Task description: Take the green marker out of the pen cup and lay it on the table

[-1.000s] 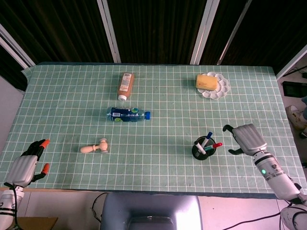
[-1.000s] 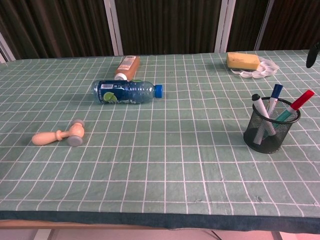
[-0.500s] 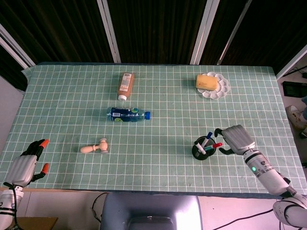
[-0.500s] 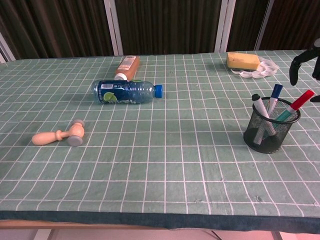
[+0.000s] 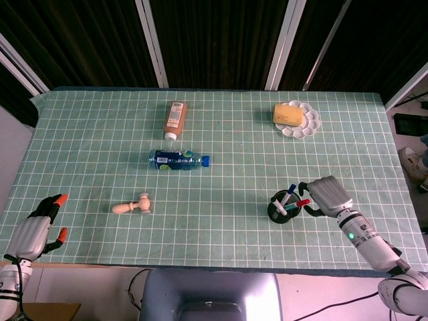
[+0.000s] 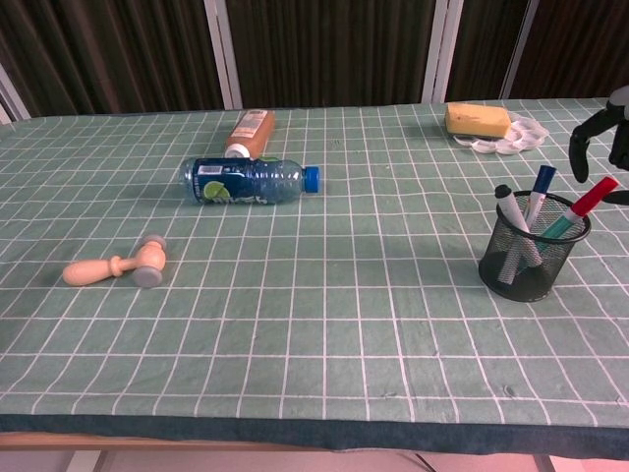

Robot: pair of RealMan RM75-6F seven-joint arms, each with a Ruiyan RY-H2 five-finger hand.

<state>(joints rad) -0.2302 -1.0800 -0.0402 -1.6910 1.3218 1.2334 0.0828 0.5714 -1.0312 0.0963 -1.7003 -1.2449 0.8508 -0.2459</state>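
Left hand (image 5: 33, 231) in head view only

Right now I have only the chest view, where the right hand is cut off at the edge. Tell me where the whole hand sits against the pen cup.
Observer: In the head view, the right hand is just right of the pen cup, fingers spread toward it, holding nothing.
Operator: Name the marker nearest to it.
Observer: The red marker; its cap points at the hand. I cannot tell whether they touch.
Operator: Report the left hand.
Observer: The left hand is at the near left corner of the table, fingers apart, holding nothing, far from the cup.
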